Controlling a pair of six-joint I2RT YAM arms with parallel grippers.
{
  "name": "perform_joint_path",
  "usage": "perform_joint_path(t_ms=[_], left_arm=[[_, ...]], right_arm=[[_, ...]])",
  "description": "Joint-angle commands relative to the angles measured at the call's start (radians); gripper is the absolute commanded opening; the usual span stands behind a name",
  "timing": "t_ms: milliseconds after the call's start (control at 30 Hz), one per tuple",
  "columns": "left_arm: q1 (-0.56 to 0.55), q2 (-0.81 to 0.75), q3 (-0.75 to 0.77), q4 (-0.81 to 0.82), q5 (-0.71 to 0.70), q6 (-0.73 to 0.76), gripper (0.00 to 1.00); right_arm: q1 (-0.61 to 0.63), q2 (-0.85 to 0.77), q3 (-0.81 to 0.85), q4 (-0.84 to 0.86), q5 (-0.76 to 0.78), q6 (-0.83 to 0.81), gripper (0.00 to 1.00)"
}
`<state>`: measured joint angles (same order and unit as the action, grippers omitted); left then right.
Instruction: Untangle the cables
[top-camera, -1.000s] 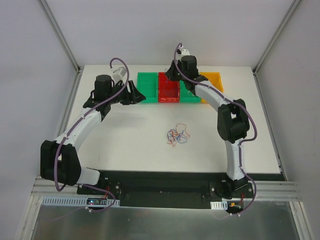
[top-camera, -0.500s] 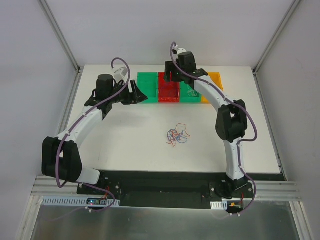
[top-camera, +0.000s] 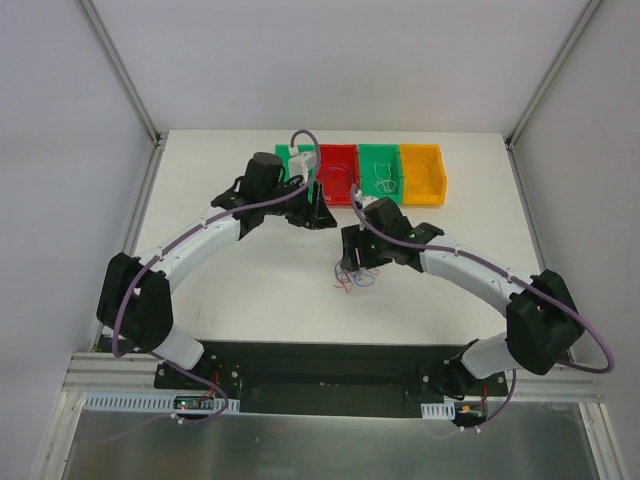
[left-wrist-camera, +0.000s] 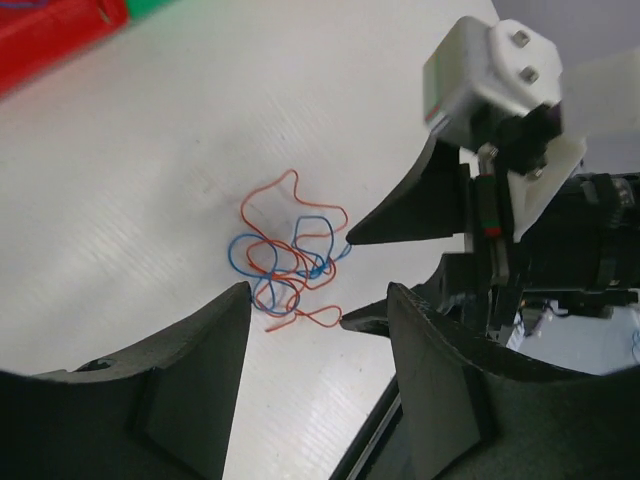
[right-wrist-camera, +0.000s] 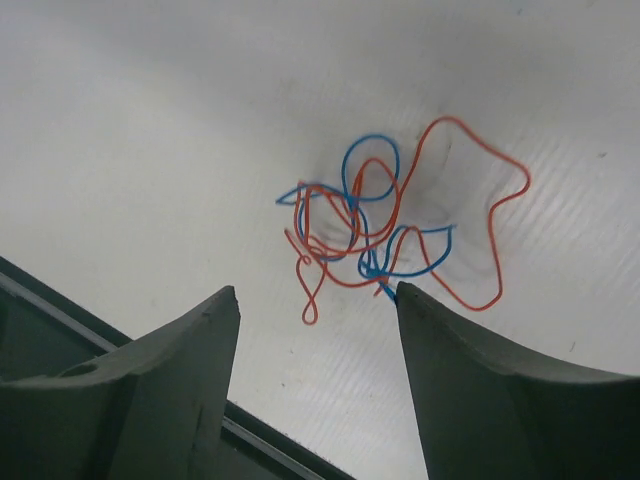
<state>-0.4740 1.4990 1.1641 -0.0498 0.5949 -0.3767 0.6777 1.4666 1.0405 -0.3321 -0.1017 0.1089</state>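
Both arms are in over the middle of the desk! The cables, a small orange-and-blue knot, lie flat on the white surface, nearer than the red bin. The right jaws are spread wide just above the knot and grip nothing. The left jaws are spread too, hovering empty at its far-left side.

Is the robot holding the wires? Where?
No, nothing is held. The left tool and right tool are both open, and the cables lie on the table.

Seemingly spread: left claw, right claw
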Motion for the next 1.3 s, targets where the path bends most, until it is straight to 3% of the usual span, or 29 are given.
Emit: perform_joint_path(t_ms=[0, 200, 400, 500, 733, 833, 933, 1133, 1267], left_arm=[[-0.037, 0.007, 0.011, -0.050, 0.046, 0.105, 0.54], [-0.037, -0.045, 0.013, -0.051, 0.066, 0.117, 0.54], [-0.006, -0.098, 0.012, -0.088, -0.003, 0.156, 0.54], [0.021, -0.115, 0.006, -0.088, -0.013, 0.141, 0.54], [0.081, -0.117, -0.003, -0.081, 0.011, 0.087, 0.51], [0.106, -0.118, -0.015, -0.062, 0.023, 0.061, 0.48], [0.133, -0.115, -0.024, -0.041, 0.046, 0.033, 0.48], [0.158, -0.089, -0.058, 0.079, 0.172, -0.047, 0.56], [0.155, -0.068, -0.141, 0.404, 0.386, -0.221, 0.66]], right_arm=[[0.091, -0.068, -0.066, 0.051, 0.046, -0.075, 0.66], [0.126, 0.015, 0.012, -0.013, 0.088, -0.233, 0.60], [0.129, 0.093, 0.050, -0.016, 0.096, -0.264, 0.56], [0.129, 0.130, 0.065, -0.002, 0.095, -0.261, 0.44], [0.143, 0.187, 0.104, -0.019, 0.155, -0.248, 0.38], [0.154, 0.193, 0.128, -0.060, 0.187, -0.250, 0.19], [0.163, 0.146, 0.118, -0.062, 0.171, -0.236, 0.01], [0.163, -0.089, 0.056, -0.018, 0.060, -0.123, 0.00], [0.160, -0.253, 0.035, 0.028, 0.017, -0.045, 0.00]])
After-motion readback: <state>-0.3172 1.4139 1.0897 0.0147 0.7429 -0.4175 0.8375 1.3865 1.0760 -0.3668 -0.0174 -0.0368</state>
